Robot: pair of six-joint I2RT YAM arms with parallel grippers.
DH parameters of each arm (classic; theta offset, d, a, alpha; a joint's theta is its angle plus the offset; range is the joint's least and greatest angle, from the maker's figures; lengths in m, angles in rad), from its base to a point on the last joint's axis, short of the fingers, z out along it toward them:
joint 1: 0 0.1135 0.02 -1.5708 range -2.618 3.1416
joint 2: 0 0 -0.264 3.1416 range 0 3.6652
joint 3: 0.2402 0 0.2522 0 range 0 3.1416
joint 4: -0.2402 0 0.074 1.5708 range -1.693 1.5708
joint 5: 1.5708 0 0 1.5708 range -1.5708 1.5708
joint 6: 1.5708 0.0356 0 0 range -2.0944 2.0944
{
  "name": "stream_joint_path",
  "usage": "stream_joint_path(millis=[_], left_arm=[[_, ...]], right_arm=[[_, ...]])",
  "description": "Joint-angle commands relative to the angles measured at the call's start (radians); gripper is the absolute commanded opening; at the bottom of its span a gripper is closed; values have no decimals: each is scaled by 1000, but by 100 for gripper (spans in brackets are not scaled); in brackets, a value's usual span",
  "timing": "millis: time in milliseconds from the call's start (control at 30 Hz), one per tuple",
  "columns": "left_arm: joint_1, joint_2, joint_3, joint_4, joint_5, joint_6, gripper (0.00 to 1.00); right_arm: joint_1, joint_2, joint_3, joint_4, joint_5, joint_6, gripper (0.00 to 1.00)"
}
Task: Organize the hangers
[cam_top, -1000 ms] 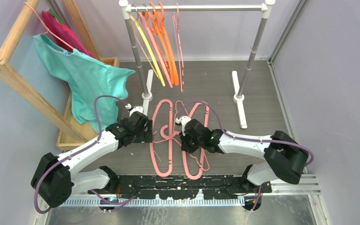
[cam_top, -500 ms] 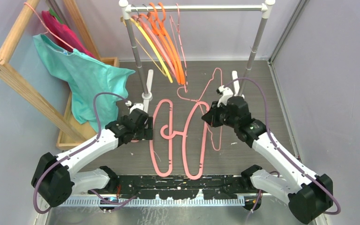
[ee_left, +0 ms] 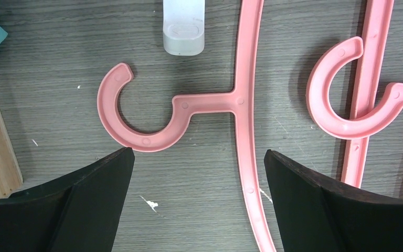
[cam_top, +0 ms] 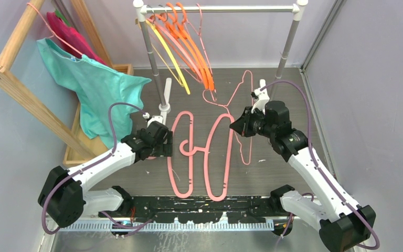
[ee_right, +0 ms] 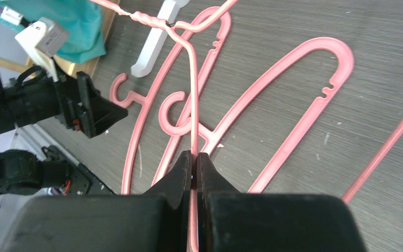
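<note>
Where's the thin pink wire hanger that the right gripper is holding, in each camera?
Top external: thin pink wire hanger right of centre, held off the floor by the right gripper.
Left wrist: not in it.
Right wrist: hanger at centre, running down into the shut gripper.
Shared landmark: white rack foot.

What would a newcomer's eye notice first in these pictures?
The right gripper is shut on a thin pink wire hanger, held aloft. Two thick pink hangers lie on the table, the open left gripper above one hook. Orange, pink and yellow hangers crowd the rail's left end.
</note>
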Motion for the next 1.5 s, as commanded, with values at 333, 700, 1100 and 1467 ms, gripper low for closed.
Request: stream_joint_path(millis=[333,700,1100,1467], left_arm=[[3,-25,5,38,2,-2,98],[3,-25,-8,38,12,-22,98],[1,-30,-48,50,40,-62,98],[1,-40,-58,57,44,-71,98]], right_arm=[[-13,-41,42,-83,14,-64,1],[-13,-114,144,-184,-388,-163,1],[-13,-190,175,-300,-301,-179,1],[-13,-255,203,-388,-74,-159,1]])
